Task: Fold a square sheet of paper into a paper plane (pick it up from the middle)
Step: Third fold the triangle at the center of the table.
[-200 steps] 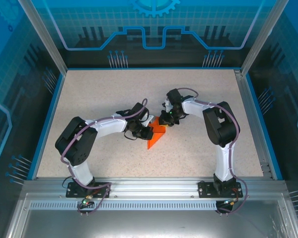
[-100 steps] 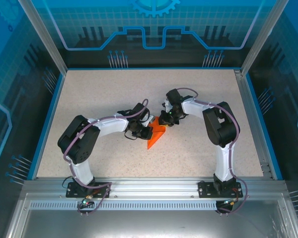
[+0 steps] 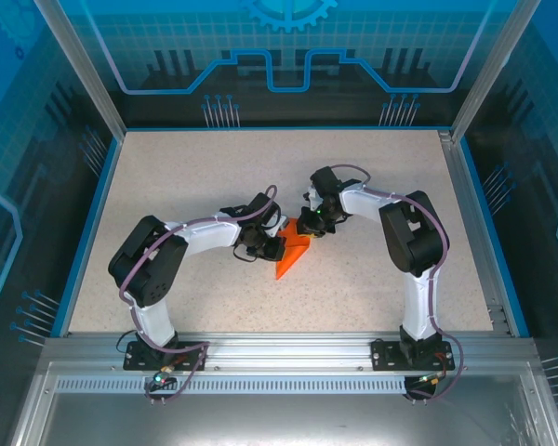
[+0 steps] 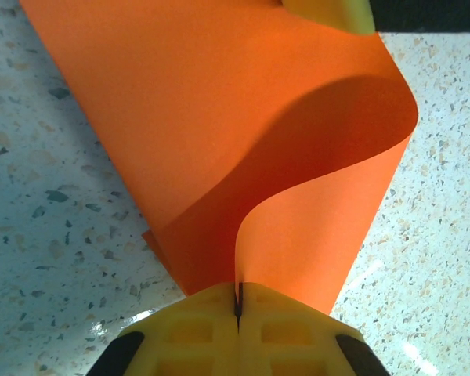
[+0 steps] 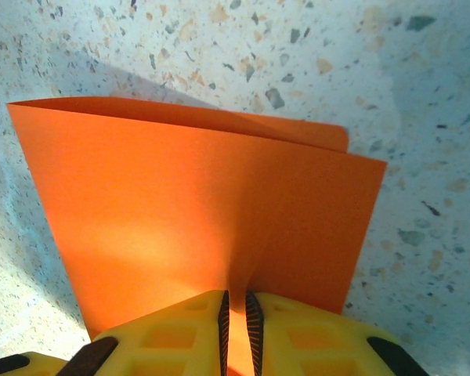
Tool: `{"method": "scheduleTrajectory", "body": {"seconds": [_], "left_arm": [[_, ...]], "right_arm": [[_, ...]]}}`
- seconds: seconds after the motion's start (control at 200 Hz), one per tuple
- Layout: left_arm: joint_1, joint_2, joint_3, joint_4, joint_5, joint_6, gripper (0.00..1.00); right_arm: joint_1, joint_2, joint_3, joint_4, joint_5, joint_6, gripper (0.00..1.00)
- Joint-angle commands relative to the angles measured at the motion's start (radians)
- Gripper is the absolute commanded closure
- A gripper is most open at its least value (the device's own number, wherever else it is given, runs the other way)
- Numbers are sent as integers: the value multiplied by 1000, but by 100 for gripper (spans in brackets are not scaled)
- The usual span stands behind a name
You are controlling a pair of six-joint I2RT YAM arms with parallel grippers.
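Observation:
The square sheet of paper (image 3: 294, 254) is bright orange and lies folded over near the middle of the table, between both arms. My left gripper (image 3: 272, 244) is shut on its left edge. In the left wrist view the yellow fingertips (image 4: 237, 301) pinch one layer of the sheet (image 4: 219, 133), which curls upward in an S-bend. My right gripper (image 3: 310, 230) is part open at the far right side. In the right wrist view its jaws (image 5: 236, 313) stand a narrow slit apart with the paper (image 5: 196, 211) showing between them, not yet gripped. Two layers show at the paper's far edge.
The speckled table (image 3: 186, 177) is bordered by a blue rim (image 3: 93, 223) and an aluminium frame. A yellow fingertip of the right gripper (image 4: 329, 14) shows at the top of the left wrist view. Open tabletop lies all round the paper.
The left arm's elbow has shifted slightly to the right. Both grippers and the paper stay almost where they were.

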Motion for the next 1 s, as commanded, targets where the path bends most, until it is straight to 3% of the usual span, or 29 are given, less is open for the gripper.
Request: {"method": "scheduleTrajectory", "body": {"seconds": [0.0,0.995], "left_arm": [[8,1,0,-17,-19,-21,96],[9,-37,-25,35,-27,-53,94]], "right_arm": [[20,26,-38,-51,45,13,81],[20,26,-44,-50,52,29,81]]}}
